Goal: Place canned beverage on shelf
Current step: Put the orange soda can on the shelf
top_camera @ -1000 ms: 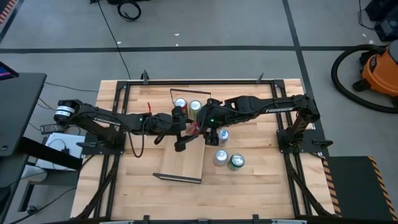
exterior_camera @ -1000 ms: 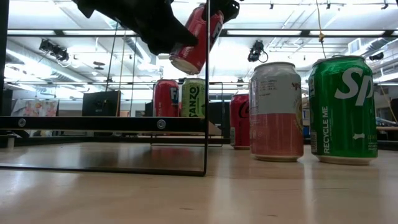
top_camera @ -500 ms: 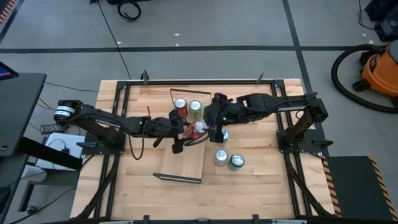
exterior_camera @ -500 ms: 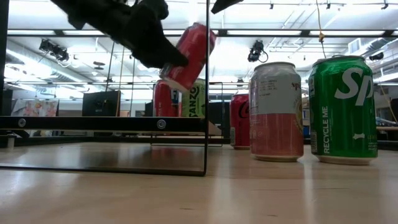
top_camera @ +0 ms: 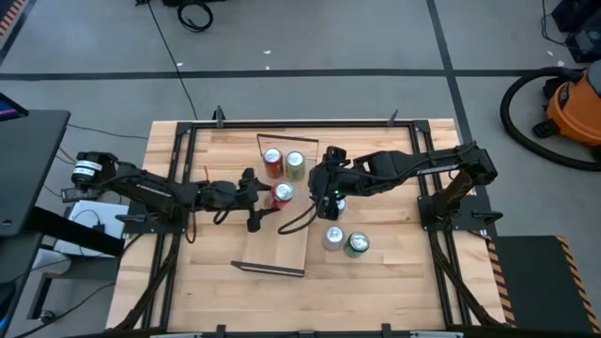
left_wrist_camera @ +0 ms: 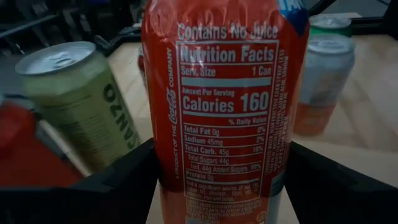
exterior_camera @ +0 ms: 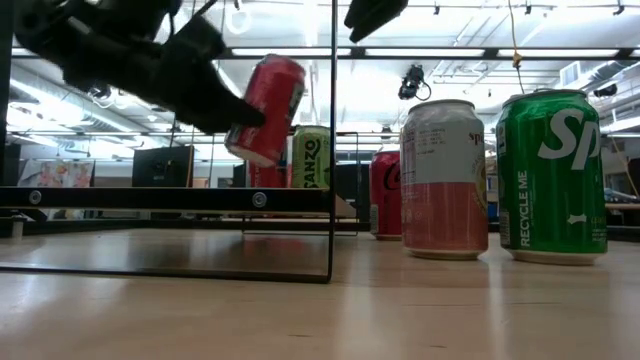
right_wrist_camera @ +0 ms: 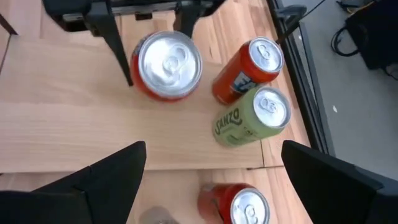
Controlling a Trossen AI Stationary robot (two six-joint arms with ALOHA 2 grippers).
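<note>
My left gripper (top_camera: 268,199) reaches in from the table's left and is shut on a red can (top_camera: 281,194), held above the middle of the shelf's light-wood board (top_camera: 286,246). In the low view the red can (exterior_camera: 265,110) hangs tilted above the board (exterior_camera: 150,198). My right gripper (top_camera: 329,188) is open and empty, just right of the can and higher up. Its wrist view looks down on the can's silver top (right_wrist_camera: 169,65). An orange-red can (top_camera: 273,161) and a green can (top_camera: 295,161) stand on the board's far end. My left gripper pinches the red can's side wall (left_wrist_camera: 163,168) between its two fingers (right_wrist_camera: 118,43), which stand on opposite sides of the body. The fingers come roughly level from the table's left, across the can. The can is lifted clear of the board, its top leaning toward the table's right.
A red can (top_camera: 337,203) stands on the table below my right gripper. A pink-and-white can (top_camera: 333,237) and a green can (top_camera: 356,244) stand right of the shelf. Thin dark rod frames (exterior_camera: 332,150) rise at the shelf's short ends.
My left gripper has carried the red can down and toward the table's left, over the shelf board; the can stays tilted. My right gripper has drawn back toward the table's right, away from the can.
</note>
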